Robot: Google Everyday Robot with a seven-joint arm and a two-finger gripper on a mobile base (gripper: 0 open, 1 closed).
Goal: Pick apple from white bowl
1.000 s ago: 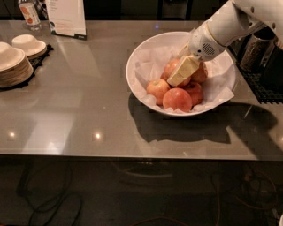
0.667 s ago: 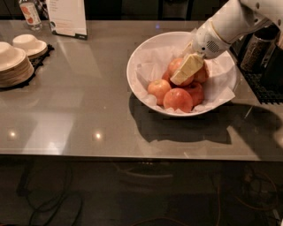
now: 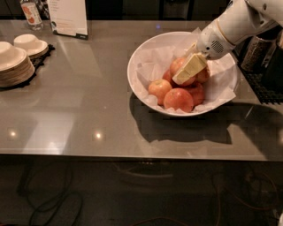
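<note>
The white bowl [image 3: 140,66], lined with crinkled white paper, stands on the grey table right of centre and holds several apples. The largest orange-red apple [image 3: 178,99] lies at the front of the pile. A paler yellow-orange apple [image 3: 158,89] is to its left and a darker red one [image 3: 197,93] to its right. My gripper [image 3: 190,68], cream-coloured at the end of a white arm coming in from the upper right, is down in the bowl. It lies over a reddish apple [image 3: 177,65] at the back of the pile, just behind the largest apple.
Stacked cream bowls and plates [image 3: 15,62] sit on a dark mat at the far left. A standing sign [image 3: 67,17] and a bottle [image 3: 30,12] are at the back left. Dark equipment [image 3: 265,66] stands right of the bowl. The table's front edge runs below.
My gripper has shifted slightly up and to the right over the pile. The apple under it has shifted slightly right with it; the other apples and the bowl have not visibly moved.
</note>
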